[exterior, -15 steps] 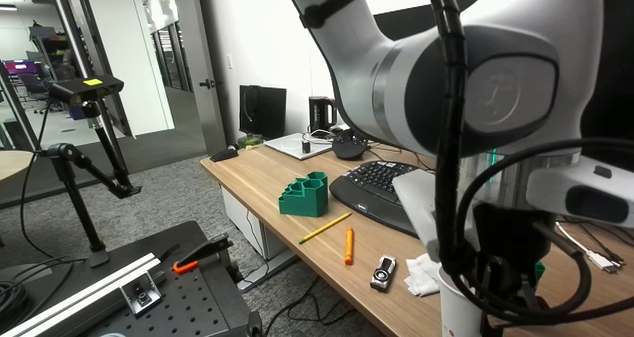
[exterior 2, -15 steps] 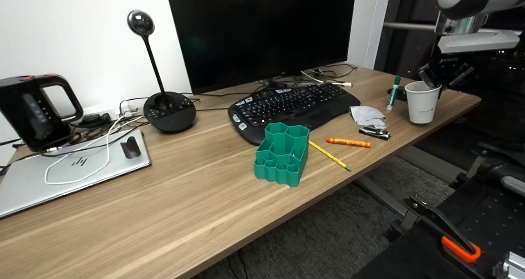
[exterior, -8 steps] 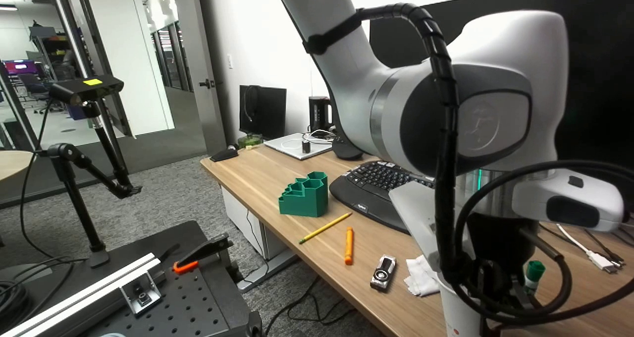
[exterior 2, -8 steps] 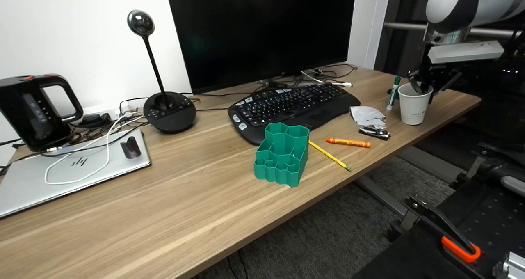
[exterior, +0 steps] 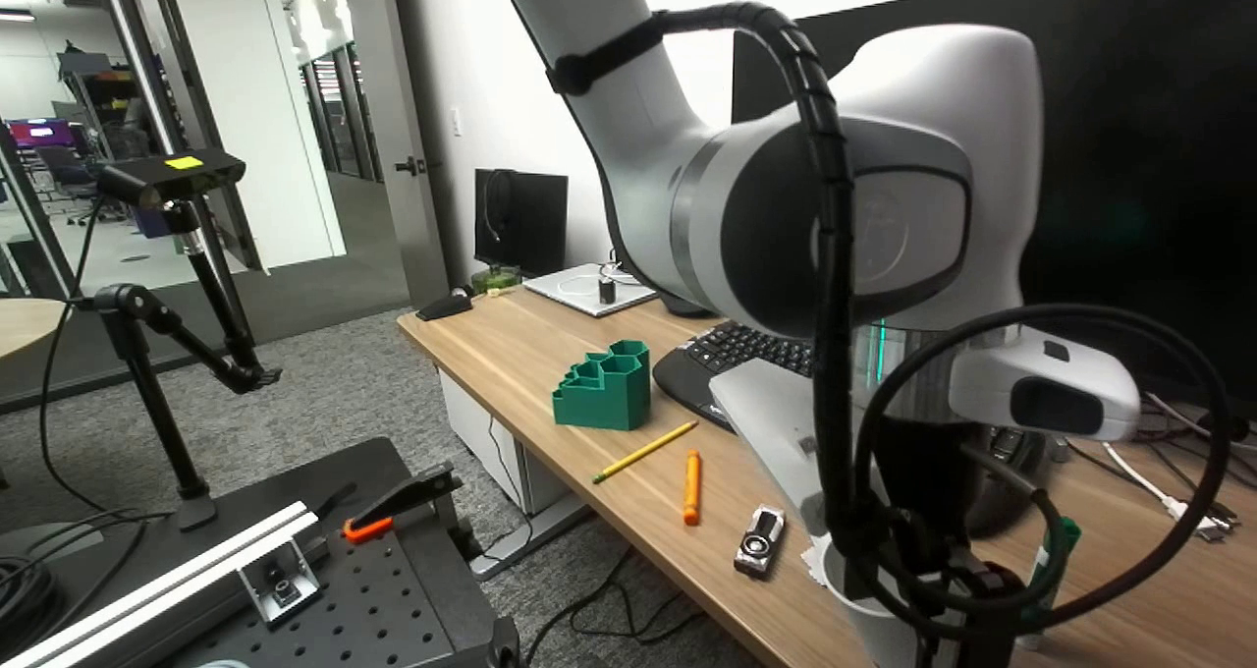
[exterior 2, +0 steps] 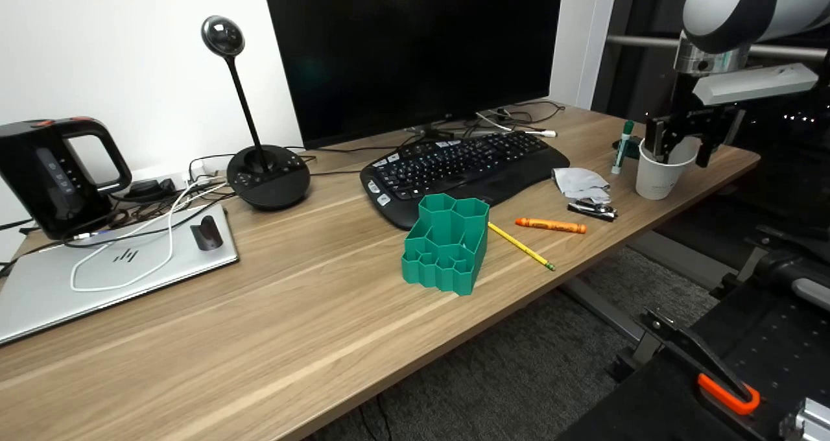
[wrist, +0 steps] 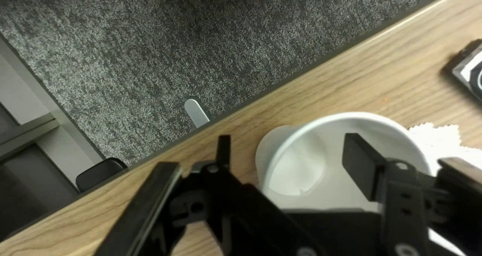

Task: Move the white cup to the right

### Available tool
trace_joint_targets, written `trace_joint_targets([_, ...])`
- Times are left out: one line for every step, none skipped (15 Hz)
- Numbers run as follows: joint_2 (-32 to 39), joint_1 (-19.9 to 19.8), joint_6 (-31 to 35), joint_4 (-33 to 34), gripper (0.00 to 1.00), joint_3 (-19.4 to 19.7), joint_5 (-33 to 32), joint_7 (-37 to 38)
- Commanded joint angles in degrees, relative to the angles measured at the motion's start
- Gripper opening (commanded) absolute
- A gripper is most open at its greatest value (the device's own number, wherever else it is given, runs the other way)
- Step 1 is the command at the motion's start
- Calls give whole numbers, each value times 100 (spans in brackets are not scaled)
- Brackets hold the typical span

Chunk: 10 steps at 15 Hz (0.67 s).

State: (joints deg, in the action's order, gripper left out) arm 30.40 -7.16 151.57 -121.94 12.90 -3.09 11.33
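The white cup (exterior 2: 656,180) rests near the table's front edge, leaning a little to the right in that exterior view. In an exterior view the lower part of the white cup (exterior: 874,634) is cut off by the frame, and cables cross it. My gripper (wrist: 292,159) stands open over the rim in the wrist view. One of its fingers (wrist: 363,167) reaches inside the white cup (wrist: 297,169); the opposite one is outside, with a visible gap to the cup's wall. From an exterior view, the gripper (exterior 2: 681,148) straddles the near wall of the cup.
A green-capped marker (exterior 2: 622,148) stands close beside the cup. Also near it are a crumpled white tissue (exterior 2: 580,185) and a small black-and-silver object (exterior 2: 591,211). An orange crayon (exterior 2: 551,225), a pencil (exterior 2: 522,246), a green block (exterior 2: 447,246) and a keyboard (exterior 2: 454,175) lie farther left.
The cup has come down slightly and gone from upright to leaning. My gripper has opened from its hold on the cup's wall. The arm has shifted left in an exterior view.
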Motion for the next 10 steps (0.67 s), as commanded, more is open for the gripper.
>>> trace_joint_targets([-871, 194, -177, -684, 100, 265, -388, -81])
trace_joint_targets([-1045, 203, -158, -809, 100, 327, -516, -69])
trace_joint_targets([-1195, 197, -128, -907, 100, 372, -617, -58])
trace_joint_targets([-1327, 170, -126, -962, 100, 412, -695, -37])
trace_joint_targets([-1431, 137, -157, -986, 100, 431, -737, -21])
trace_joint_targets([-1559, 90, -231, -1018, 100, 413, -721, -67])
trace_joint_targets([-1698, 41, -328, -1059, 100, 365, -663, -152])
trace_joint_targets([-1928, -75, -684, -1103, 100, 186, -429, -503])
trace_joint_targets([-2134, -145, -1025, -1151, 100, 65, -281, -842])
trace_joint_targets([-1603, -69, -571, -920, 100, 213, -538, -339])
